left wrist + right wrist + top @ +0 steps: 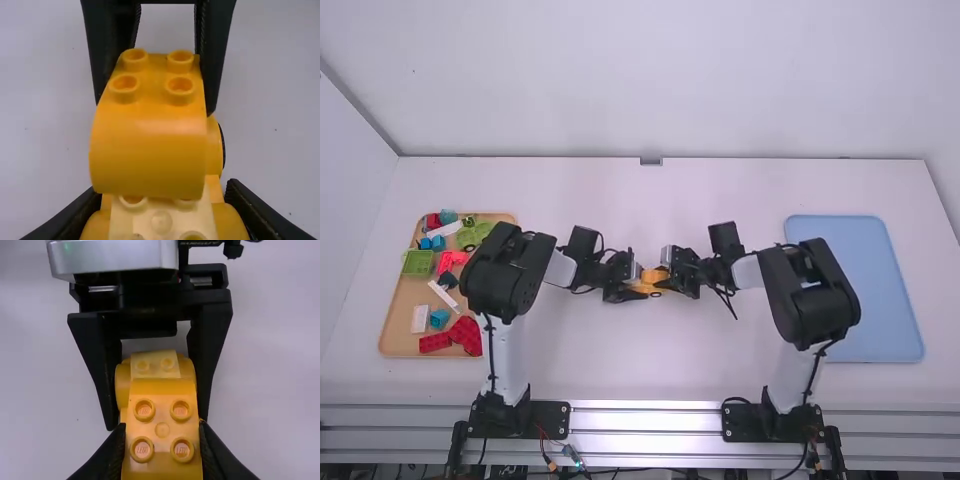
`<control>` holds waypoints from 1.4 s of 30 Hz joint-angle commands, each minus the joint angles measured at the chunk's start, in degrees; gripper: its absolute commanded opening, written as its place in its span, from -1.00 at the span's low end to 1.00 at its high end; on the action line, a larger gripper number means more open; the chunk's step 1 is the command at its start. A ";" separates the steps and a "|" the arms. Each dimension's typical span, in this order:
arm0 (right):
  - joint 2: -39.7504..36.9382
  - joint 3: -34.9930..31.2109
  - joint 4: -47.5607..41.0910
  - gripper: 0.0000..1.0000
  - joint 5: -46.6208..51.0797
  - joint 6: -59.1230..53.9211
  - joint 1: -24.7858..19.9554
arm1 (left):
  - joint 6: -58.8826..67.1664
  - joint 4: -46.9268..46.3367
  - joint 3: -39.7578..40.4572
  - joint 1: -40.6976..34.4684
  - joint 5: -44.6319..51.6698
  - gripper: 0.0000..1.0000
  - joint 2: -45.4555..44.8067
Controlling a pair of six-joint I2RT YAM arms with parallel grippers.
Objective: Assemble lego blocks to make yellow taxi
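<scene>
- I judge the step in hand to be the roof: the curved yellow block [147, 150] is being set on the yellow base [216, 187], beside a pale yellow block [162, 225].
- My right gripper [162, 426] is clamped on the curved block, a finger against each side.
- My left gripper [162, 192] is clamped on the base, its fingers along both flanks.
- The taxi assembly sits at the centre of the high frame, held between the two grippers over the white table [650, 360].
- I can't tell whether the curved block is fully seated on its studs.
- The next move, as I read it, calls for holding the base firm, squaring the block over it and pressing straight down; only then would I open the right gripper and lift away.
- A crooked push could tip the block or twist the base in my left grip.
- The assembly's long axis runs across the high frame, left to right, in line with the grippers.
- The block's rounded face points to the left of that frame, towards the left gripper; which end is the taxi's nose, I can't say.
- Loose blocks lie in the wooden tray [396, 335], far left in the frame.
</scene>
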 commanded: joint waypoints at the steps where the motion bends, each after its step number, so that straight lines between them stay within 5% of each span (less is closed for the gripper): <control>1: 3.80 -0.74 -1.73 -1.00 8.52 0.13 1.49 | 1.05 -0.68 -0.81 0.48 -3.54 -0.53 1.53; 11: 3.80 3.02 -4.44 -1.00 7.02 -0.81 5.92 | 1.01 -0.68 -0.81 0.11 -3.56 -0.53 1.53; 22: 0.72 8.48 -16.26 -1.00 3.26 -7.43 4.48 | 1.07 -1.55 -0.81 0.55 -3.74 -0.54 1.53; 35: 0.96 2.49 -2.78 -1.00 12.26 2.58 7.93 | 1.07 -1.57 -0.81 0.52 -3.74 -0.54 1.53; 42: 1.27 2.40 -3.04 -1.00 14.01 3.13 6.88 | 1.07 -1.60 -0.81 0.52 -3.72 -0.54 1.53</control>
